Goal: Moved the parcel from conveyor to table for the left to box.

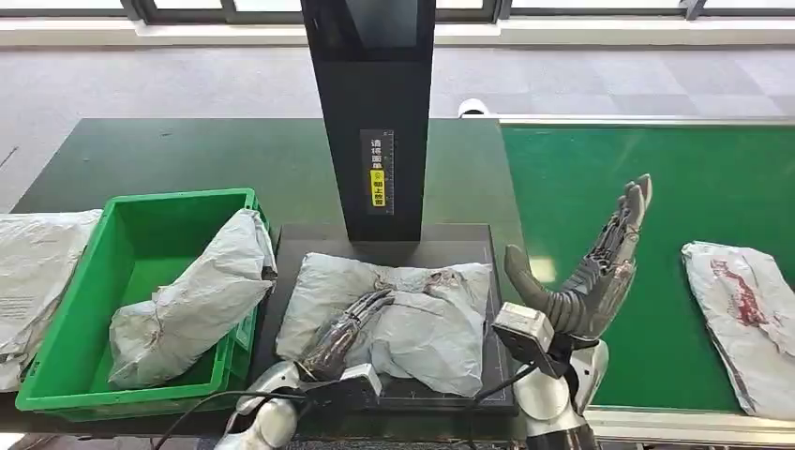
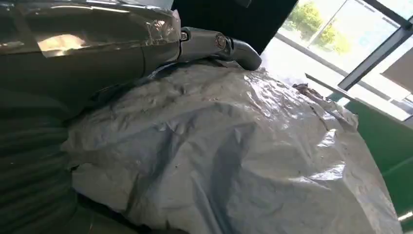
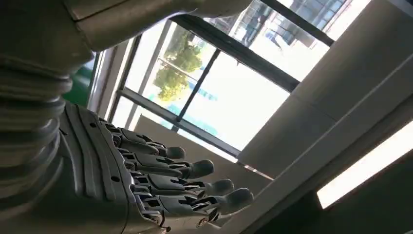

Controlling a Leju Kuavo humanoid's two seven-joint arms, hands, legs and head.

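A crumpled grey parcel (image 1: 431,328) lies on the black platform (image 1: 309,239) in front of me. My left hand (image 1: 352,323) rests on the parcel's left half, fingers stretched flat across it. In the left wrist view the parcel (image 2: 243,156) bulges close under the hand, and a dark finger (image 2: 219,44) lies along its top. My right hand (image 1: 595,272) is raised to the right of the platform, over the conveyor's near edge. It holds nothing and its fingers point up. The right wrist view shows that hand (image 3: 146,180) with fingers spread against the windows.
A green bin (image 1: 178,199) at the left holds another grey parcel (image 1: 192,305). More parcels (image 1: 33,272) lie on the table at far left. A black column (image 1: 375,112) rises behind the platform. The green conveyor (image 1: 675,178) carries a parcel (image 1: 745,319) at the right.
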